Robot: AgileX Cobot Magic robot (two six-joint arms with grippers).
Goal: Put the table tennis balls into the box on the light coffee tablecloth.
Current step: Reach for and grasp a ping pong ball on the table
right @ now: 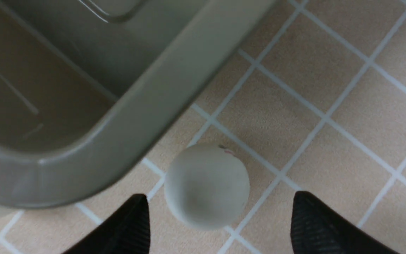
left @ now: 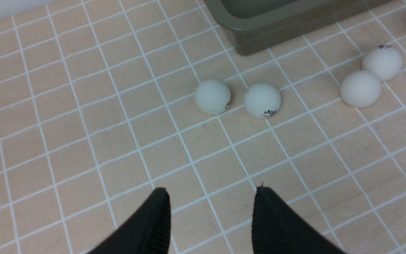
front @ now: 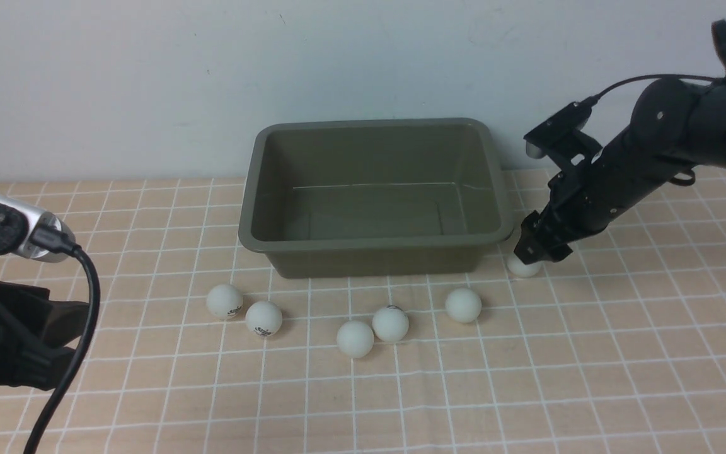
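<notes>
Front view, surface: the light coffee tablecloth (front: 527, 378) is covering the table down to the lower edge of the frame, and a plain pale wall (front: 149, 75) is filling the upper part.
Front view, box: the olive-green box (front: 375, 261) is standing at upper centre, its bare floor showing.
Front view, balls: five table tennis balls (front: 355, 338) are lying in a loose row below the box's front wall. A sixth ball (front: 522, 267) is sitting by the box's lower right corner.
Front view, right arm: the right gripper (front: 535, 251) is reaching down from the upper right, its tips over the sixth ball.
Front view, open room: bare cloth is stretching across the lower and right parts of the frame.
Left wrist view: the left gripper (left: 211, 192) is hovering over bare cloth, jaws apart and gripping nothing. Two logo-marked balls are lying ahead, well apart from its tips.
Right wrist view: the jaws are standing wide with the sixth ball lying between the fingertips. One tip is just beside the ball and the other is apart from it. The ball is sitting just beside the box's rounded rim corner.
</notes>
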